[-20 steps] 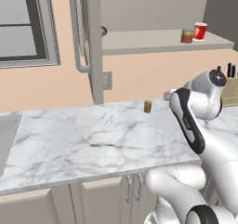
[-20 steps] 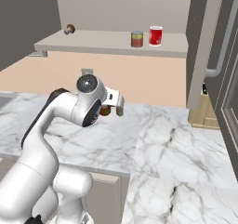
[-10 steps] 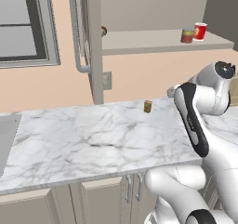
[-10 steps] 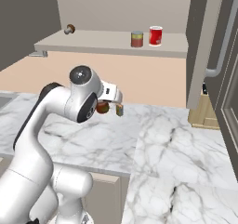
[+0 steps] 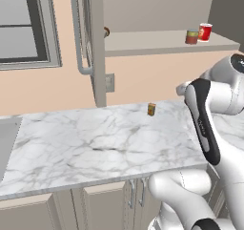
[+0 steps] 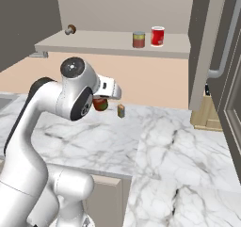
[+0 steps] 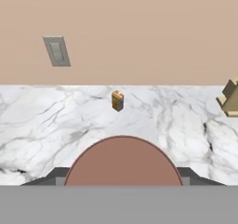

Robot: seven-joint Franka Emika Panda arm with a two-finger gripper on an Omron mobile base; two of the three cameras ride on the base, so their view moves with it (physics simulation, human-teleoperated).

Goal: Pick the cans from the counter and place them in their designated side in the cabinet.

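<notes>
My gripper [image 6: 104,99] is shut on the plain dark red can [image 6: 100,104], holding it just above the white marble counter [image 6: 179,150] in front of the wall. In the hand view the can's round top [image 7: 123,162] bulges at the bottom and hides the fingertips. The shorter can with a teal top [image 5: 192,36] [image 6: 138,39] stands on the open cabinet's shelf [image 5: 152,43] [image 6: 94,47], close beside a bright red can with a white rim [image 5: 205,32] [image 6: 157,36]. The cabinet door [image 5: 93,43] with its long grey bar handle stands open at the left.
A small orange box [image 5: 151,109] [image 6: 121,110] [image 7: 117,101] stands on the counter near the wall, just past the held can. A wooden knife block [image 6: 207,113] [image 7: 230,100] sits to the right. A brown knob-like thing [image 6: 70,29] lies on the shelf's left end. A wall outlet [image 7: 57,51] is above the counter.
The arm's upper joint has swung upward, and the held dark red can has risen a little. The shelf cans and the orange box have not moved.
</notes>
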